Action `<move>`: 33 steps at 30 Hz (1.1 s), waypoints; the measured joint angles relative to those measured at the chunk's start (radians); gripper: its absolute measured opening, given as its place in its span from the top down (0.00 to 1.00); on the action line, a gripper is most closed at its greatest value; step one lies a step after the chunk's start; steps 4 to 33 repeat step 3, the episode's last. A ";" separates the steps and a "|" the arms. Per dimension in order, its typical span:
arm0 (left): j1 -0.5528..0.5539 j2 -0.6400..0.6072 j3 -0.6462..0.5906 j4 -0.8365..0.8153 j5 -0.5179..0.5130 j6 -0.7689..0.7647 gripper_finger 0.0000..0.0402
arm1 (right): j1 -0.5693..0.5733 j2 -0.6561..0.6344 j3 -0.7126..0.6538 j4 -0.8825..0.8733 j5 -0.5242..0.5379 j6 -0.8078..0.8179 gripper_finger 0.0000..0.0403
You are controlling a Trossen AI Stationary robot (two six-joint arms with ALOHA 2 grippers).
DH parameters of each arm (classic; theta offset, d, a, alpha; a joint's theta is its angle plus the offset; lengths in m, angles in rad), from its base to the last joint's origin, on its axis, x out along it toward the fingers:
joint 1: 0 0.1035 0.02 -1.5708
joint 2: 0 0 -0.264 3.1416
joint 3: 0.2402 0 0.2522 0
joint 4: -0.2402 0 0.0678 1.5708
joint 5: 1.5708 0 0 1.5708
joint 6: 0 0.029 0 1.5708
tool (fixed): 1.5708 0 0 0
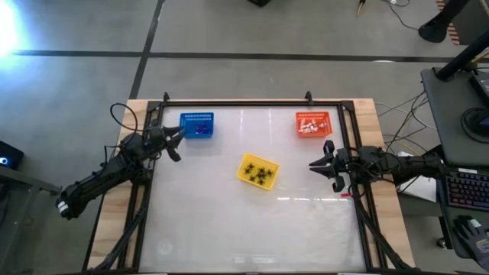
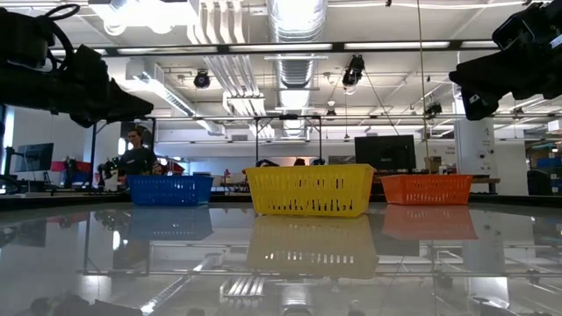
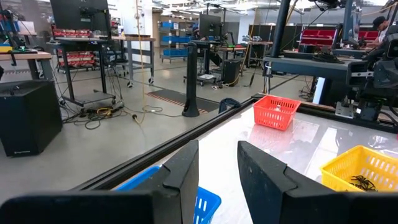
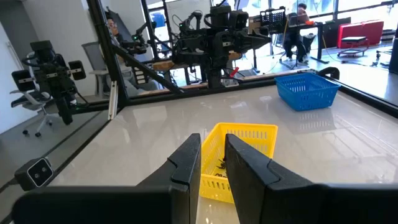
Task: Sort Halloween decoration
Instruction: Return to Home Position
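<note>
Left gripper point(image 1: 179, 145): fingers spread with nothing between them. It hangs over the left side of the table point(image 1: 252, 221), just beside the blue basket point(image 1: 197, 124).
Right gripper point(image 1: 327, 165): fingers apart and empty too. It hangs at the table's right side, to the right of the yellow basket point(image 1: 258, 169), clear of it and the orange basket.
Height: in the low view we see both grippers well above the basket rims.
Halloween decoration: the black spiders point(image 1: 262, 176) lie in the yellow basket, the purple bits point(image 1: 202, 131) in the blue one, and the white bits point(image 1: 309, 127) in the orange one. Every piece we can make out is inside a basket.
Step in hand: we judge the sorting is finished and the arms now only need to go to their rest pose.
How we do it well: we pull each arm back toward its own side of the table without dropping height, so the fingers pass above the basket rims and not beside them.
Left arm: it needs the most care, since its fingers are nearest a basket. We draw it away from the blue basket before any turn of the wrist.
Right arm: it has open table around it, so a plain retreat toward the right edge should do.
Pace: we move slowly and evenly, since the baskets look light and would slide on the glossy top.
Risk: a clipped rim could tip a basket and scatter sorted pieces.
</note>
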 joint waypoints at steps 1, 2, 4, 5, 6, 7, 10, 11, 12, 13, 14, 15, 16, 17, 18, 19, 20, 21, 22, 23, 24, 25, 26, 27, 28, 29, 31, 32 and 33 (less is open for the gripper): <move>0.000 0.000 0.000 0.000 0.000 0.000 0.77 | 0.000 0.000 0.000 0.000 0.000 0.000 0.84; 0.000 0.000 0.000 0.000 0.000 0.000 0.77 | 0.000 0.000 0.000 0.000 0.000 0.000 0.84; 0.000 0.000 0.000 0.000 0.000 0.000 0.77 | 0.000 0.000 0.000 0.000 0.000 0.000 0.84; 0.000 0.000 0.000 0.000 0.000 0.000 0.77 | 0.000 0.000 0.000 0.000 0.000 0.000 0.84; 0.000 0.000 0.000 0.000 0.000 0.000 0.77 | 0.000 0.000 0.000 0.000 0.000 0.000 0.84; 0.000 0.000 0.000 0.000 0.000 0.000 0.77 | 0.000 0.000 0.000 0.000 0.000 0.000 0.84; 0.000 0.000 0.000 0.000 0.000 0.000 0.77 | 0.000 0.000 0.000 0.000 0.000 0.000 0.84; 0.000 0.000 0.000 0.000 0.000 0.000 0.77 | 0.000 0.000 0.000 0.000 0.000 0.000 0.84; 0.000 0.000 0.000 0.000 0.000 0.000 0.77 | 0.000 0.000 0.000 0.000 0.000 0.000 0.84; 0.000 0.000 0.000 0.000 0.000 0.000 0.77 | 0.000 0.000 0.000 0.000 0.000 0.000 0.84; 0.000 0.000 0.000 0.000 0.000 0.000 0.77 | 0.000 0.000 0.000 0.000 0.000 0.000 0.84; 0.000 0.000 0.000 0.000 0.000 0.000 0.77 | 0.000 0.000 0.000 0.000 0.000 0.000 0.84; 0.000 0.000 0.000 0.000 0.000 0.000 0.77 | 0.000 0.000 0.000 0.000 0.000 0.000 0.84; 0.000 0.000 0.000 0.000 0.000 0.000 0.77 | 0.000 0.000 0.000 0.000 0.000 0.000 0.84; 0.000 0.000 0.000 0.000 0.000 0.000 0.77 | 0.000 0.000 0.000 0.000 0.000 0.000 0.84; 0.000 0.000 0.000 0.000 0.000 0.000 0.77 | 0.000 0.000 0.000 0.000 0.000 0.000 0.84; 0.000 0.000 0.000 0.000 0.000 0.000 0.77 | 0.000 0.000 0.000 0.000 0.000 0.000 0.84; 0.000 0.000 0.000 0.000 0.000 0.000 0.77 | 0.000 0.000 0.000 0.000 0.000 0.000 0.84; 0.000 0.000 0.000 0.000 0.000 0.000 0.77 | 0.000 0.000 0.000 0.000 0.000 0.000 0.84; 0.000 0.000 0.000 0.000 0.000 0.000 0.77 | 0.000 0.000 0.000 0.000 0.000 0.000 0.84; 0.000 0.000 0.000 0.000 0.000 0.000 0.77 | 0.000 0.000 0.000 0.000 0.000 0.000 0.84; 0.000 0.000 0.000 0.000 0.000 0.000 0.77 | 0.000 0.000 0.000 0.000 0.000 0.000 0.84; 0.000 0.000 0.000 0.000 0.000 0.000 0.77 | 0.000 0.000 0.000 0.000 0.000 0.000 0.84; 0.000 0.000 0.000 0.000 0.000 0.000 0.77 | 0.000 0.000 0.000 0.000 0.000 0.000 0.84; 0.000 0.000 0.000 0.000 0.000 0.000 0.77 | 0.000 0.000 0.000 0.000 0.000 0.000 0.84; 0.000 0.000 0.000 0.000 0.000 0.000 0.77 | 0.000 0.000 0.000 0.000 0.000 0.000 0.84; 0.000 0.000 0.000 0.000 0.000 0.000 0.77 | 0.000 0.000 0.000 0.000 0.000 0.000 0.84; 0.000 0.000 0.000 0.000 0.000 0.000 0.77 | 0.000 0.000 0.000 0.000 0.000 0.000 0.84; 0.000 0.000 0.000 0.000 0.000 0.000 0.77 | 0.000 0.000 0.000 0.000 0.000 0.000 0.84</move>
